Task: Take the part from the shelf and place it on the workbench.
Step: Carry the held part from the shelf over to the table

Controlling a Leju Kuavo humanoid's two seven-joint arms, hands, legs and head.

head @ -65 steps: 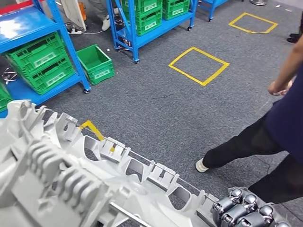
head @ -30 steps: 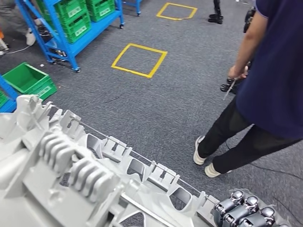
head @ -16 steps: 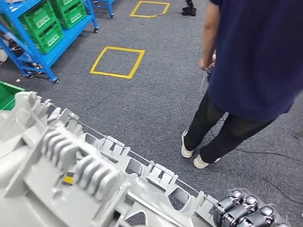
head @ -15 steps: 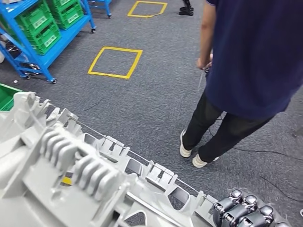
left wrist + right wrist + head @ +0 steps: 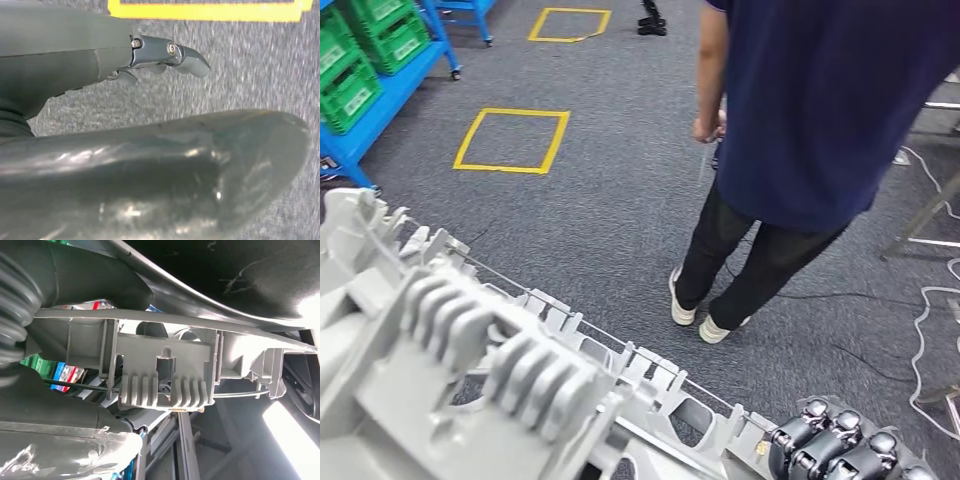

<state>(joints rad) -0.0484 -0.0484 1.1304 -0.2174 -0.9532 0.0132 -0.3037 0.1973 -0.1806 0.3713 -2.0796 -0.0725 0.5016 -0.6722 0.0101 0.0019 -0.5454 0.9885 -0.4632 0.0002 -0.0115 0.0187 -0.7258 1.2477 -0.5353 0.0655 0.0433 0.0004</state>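
Observation:
The part [image 5: 471,370] is a long pale grey plastic moulding with ribs and clip housings. It lies across the bottom of the head view, from the left edge to the lower right. My right hand [image 5: 841,450] grips its right end, dark fingers curled over the rim. The right wrist view looks along the part's ribbed underside [image 5: 166,370]. In the left wrist view my left hand [image 5: 151,150] hangs over grey carpet, one finger [image 5: 188,57] stretched out and set apart from the thick thumb. That hand holds nothing.
A person [image 5: 803,120] in a dark blue top and black trousers stands close ahead, right of centre. A yellow taped square [image 5: 512,140] marks the carpet. A blue shelf with green crates [image 5: 358,60] stands far left. White cables [image 5: 931,320] and a metal leg [image 5: 924,215] lie at right.
The camera has swung to the right: the blue shelves and yellow squares slid left and the person now stands ahead. The part and my right hand keep the same place in the picture.

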